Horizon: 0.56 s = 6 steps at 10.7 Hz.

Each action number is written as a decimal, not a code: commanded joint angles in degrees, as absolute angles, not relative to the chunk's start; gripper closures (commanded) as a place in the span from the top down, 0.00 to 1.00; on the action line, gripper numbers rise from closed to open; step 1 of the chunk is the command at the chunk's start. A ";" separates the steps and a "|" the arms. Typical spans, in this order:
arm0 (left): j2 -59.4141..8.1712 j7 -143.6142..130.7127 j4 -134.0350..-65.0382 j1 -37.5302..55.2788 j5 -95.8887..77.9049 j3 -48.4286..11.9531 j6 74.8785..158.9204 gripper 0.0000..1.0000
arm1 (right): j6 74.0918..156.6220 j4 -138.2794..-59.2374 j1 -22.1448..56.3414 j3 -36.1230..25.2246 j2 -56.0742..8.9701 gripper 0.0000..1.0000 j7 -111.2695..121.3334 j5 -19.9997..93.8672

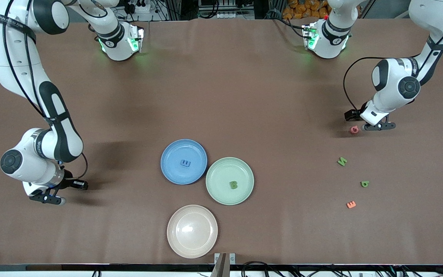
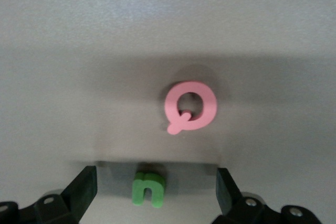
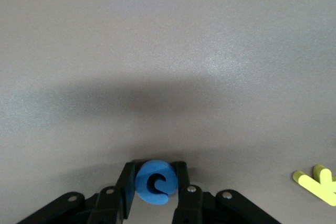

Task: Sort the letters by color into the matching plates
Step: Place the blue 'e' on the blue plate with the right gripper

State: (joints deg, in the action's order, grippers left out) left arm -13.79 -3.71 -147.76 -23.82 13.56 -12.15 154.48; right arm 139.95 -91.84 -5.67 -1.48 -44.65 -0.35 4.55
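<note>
Low at table's right-arm end, right gripper (image 3: 155, 190) pinches blue letter C (image 3: 154, 182); left gripper (image 2: 156, 192) spread around green letter n (image 2: 148, 189), beside pink Q (image 2: 190, 106).

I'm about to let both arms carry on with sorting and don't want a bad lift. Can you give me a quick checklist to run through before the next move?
1. Right claw shut on the blue letter, fingers on both of its sides: ok.
2. Blue plate has room; it holds one blue letter: ok.
3. Left claw open, low over the table, with the green letter between its fingers: ok.
4. Pink Q lies apart from that green letter, outside the left claw's fingers: ok.
5. Green plate has room; it holds one green B: ok.
6. Blue letter already lifted off the table: cannot tell.
</note>
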 commanded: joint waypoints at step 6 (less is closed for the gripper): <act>-13.36 3.84 -148.27 -26.44 14.85 -10.91 152.41 0.44 | 136.67 -91.85 0.42 -1.23 -41.05 0.25 -4.29 7.81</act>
